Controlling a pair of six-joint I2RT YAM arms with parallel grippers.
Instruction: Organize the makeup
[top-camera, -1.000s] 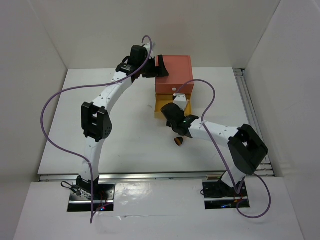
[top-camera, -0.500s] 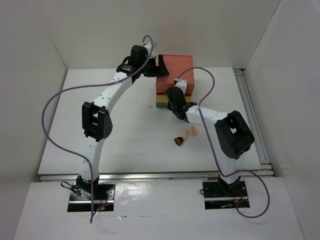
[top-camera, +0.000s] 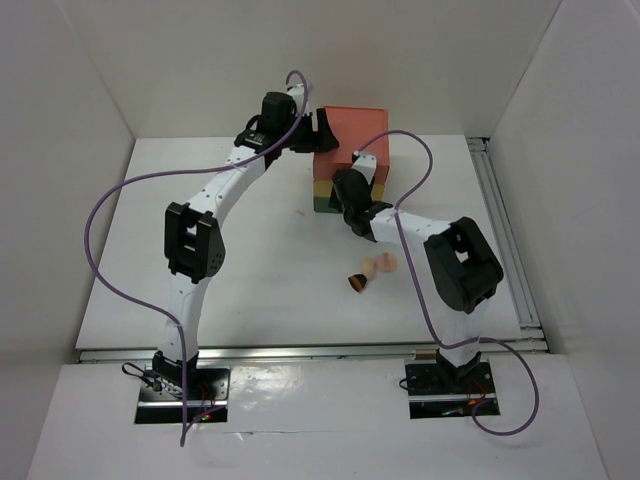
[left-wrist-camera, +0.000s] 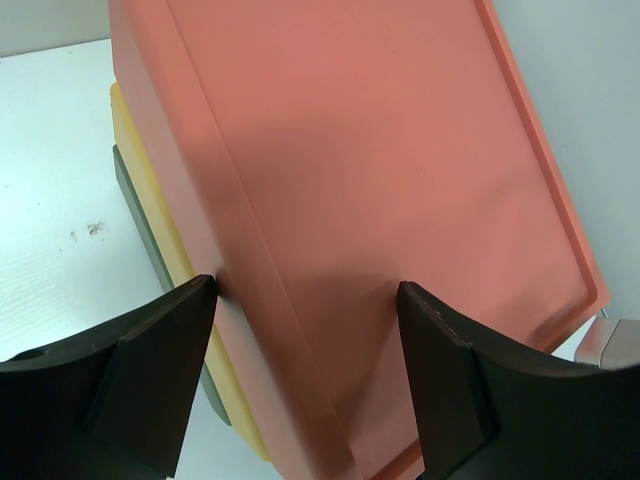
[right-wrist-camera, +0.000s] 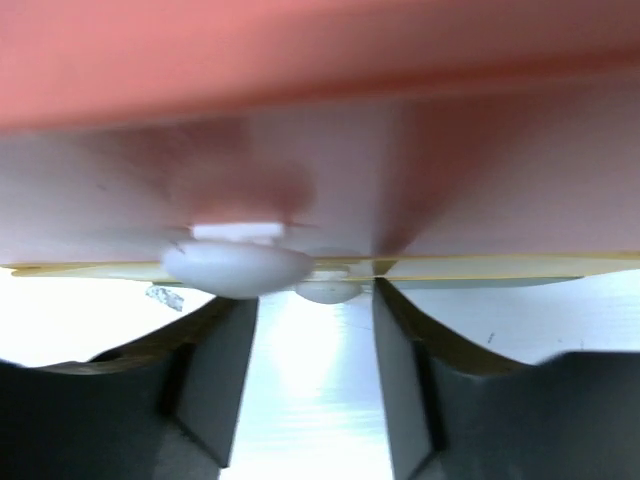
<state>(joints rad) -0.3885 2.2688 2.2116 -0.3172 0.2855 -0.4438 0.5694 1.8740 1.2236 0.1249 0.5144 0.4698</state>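
Drawer box: the coral, yellow and green drawer box sits at the back middle of the table, all three tiers flush at the front.
Change, drawer: a second ago the yellow drawer stuck out toward the arms; now it is pushed right in and the front face is level.
Right gripper: the right gripper is pressed up close against the box front, well forward of where it hung a second ago. Its fingers stand apart with bare table showing between them and nothing held.
Knob: a white knob sits just past the fingertips, a smaller one beside it. I cannot tell whether the tips touch either.
Left gripper: the left gripper is parked at the box's left side, toward the front, much as before. Its fingers are spread wide, one by the side wall and one over the coral top, clamped on nothing.
Makeup on the table: a brush lies near the right arm's elbow, in the same spot as earlier.
Change, sponges: two peach sponges lie just beside the brush; a second ago the right arm covered them, and now they are in plain sight.
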